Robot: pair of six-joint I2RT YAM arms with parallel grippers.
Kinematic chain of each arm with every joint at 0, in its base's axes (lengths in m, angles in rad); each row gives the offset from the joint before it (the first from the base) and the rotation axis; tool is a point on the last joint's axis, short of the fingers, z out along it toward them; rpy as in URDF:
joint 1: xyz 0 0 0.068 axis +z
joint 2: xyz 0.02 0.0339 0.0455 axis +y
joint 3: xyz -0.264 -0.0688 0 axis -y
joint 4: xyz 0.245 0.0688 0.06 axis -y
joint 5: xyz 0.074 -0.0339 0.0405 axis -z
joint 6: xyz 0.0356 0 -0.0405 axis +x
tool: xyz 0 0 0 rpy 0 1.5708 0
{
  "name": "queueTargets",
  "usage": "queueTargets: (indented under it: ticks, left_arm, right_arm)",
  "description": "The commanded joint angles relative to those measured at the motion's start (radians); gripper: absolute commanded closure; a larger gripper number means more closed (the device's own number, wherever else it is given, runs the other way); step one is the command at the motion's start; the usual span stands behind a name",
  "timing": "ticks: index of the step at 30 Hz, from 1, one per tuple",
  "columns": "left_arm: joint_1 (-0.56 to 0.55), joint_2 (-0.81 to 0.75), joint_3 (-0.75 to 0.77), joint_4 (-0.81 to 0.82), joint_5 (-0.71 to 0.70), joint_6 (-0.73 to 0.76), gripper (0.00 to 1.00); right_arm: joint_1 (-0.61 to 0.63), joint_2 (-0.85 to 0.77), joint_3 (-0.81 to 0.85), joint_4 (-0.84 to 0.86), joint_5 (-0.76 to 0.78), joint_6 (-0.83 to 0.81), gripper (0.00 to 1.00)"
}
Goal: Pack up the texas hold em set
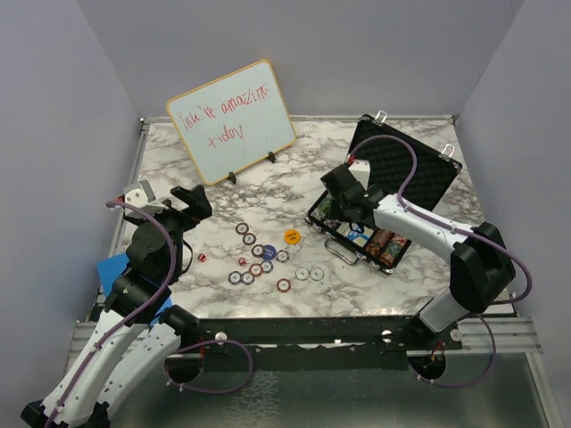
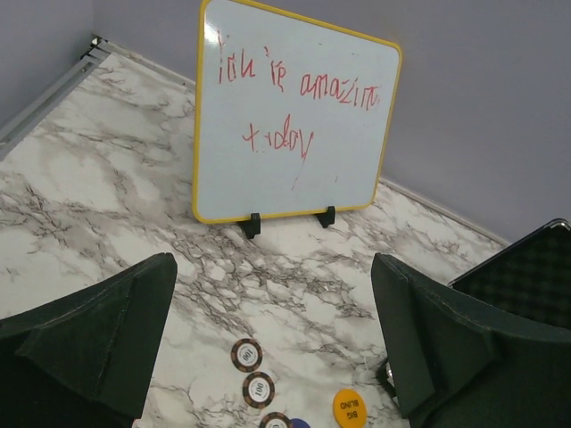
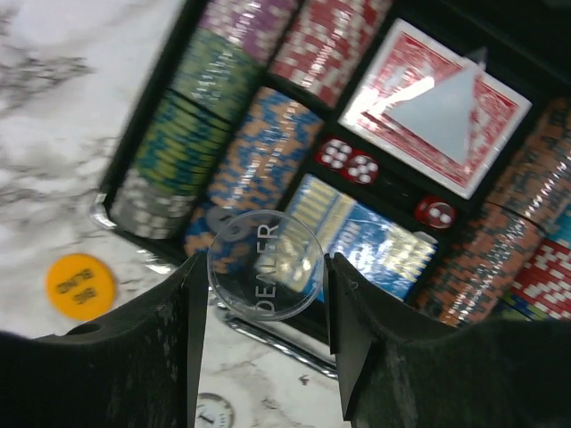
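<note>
- Your right gripper [image 3: 265, 272] pinches the clear dealer disc [image 3: 265, 259] over the briefcase [image 1: 419, 169].
- Your left gripper [image 2: 272, 263] gapes wide, empty, well left of the briefcase.

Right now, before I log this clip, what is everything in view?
whiteboard: one, white with yellow frame and red writing, standing at the table's back left.
briefcase: one, black, open, on the table's right.
chip rows: several, multicoloured, in the briefcase.
card decks: two visible, one red, one blue, in the briefcase.
dice: five visible, red, three in the briefcase beside the decks, two on the table.
loose chips: about a dozen, mixed colours, mid-table.
big-blind disc: one, orange, beside the loose chips.
dealer disc: one, clear, between the right gripper fingers.
table: one, marbled white.
left gripper: black, open, over the table left of the loose chips.
right gripper: black, shut on the dealer disc, over the briefcase's front edge.
</note>
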Motion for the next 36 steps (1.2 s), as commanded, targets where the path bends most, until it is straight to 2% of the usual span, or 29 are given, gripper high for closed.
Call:
queueTargets:
  ticks: [1,10,21,23,26,28,32,36]
  left_arm:
    - [-0.002,0.014,-0.002,-0.001,0.036,-0.015,0.01]
    - [-0.002,0.033,-0.003,-0.005,0.019,0.0,0.01]
    - [-0.002,0.043,-0.013,0.002,0.014,-0.003,0.01]
    - [-0.002,0.045,-0.013,0.003,0.013,-0.003,0.01]
    - [-0.002,0.043,-0.014,0.003,0.014,-0.002,0.01]
    - [-0.001,0.042,-0.013,0.003,0.013,-0.001,0.01]
    - [-0.002,0.04,-0.01,0.003,0.016,-0.001,0.01]
    - [-0.002,0.036,-0.005,0.003,0.015,0.0,0.01]
  right_arm:
    - [-0.065,0.004,-0.055,-0.031,-0.031,0.046,0.54]
    - [-0.129,0.048,-0.106,-0.002,-0.124,0.003,0.54]
    - [-0.14,0.052,-0.15,-0.011,-0.164,0.002,0.5]
    - [-0.14,0.05,-0.146,-0.019,-0.158,0.002,0.45]
    - [-0.14,0.035,-0.136,-0.039,-0.154,0.013,0.28]
    - [-0.14,0.014,-0.123,-0.051,-0.148,0.017,0.26]
    - [-0.14,-0.032,-0.081,-0.085,-0.134,0.011,0.27]
    - [-0.131,-0.081,-0.055,-0.07,-0.169,-0.019,0.38]
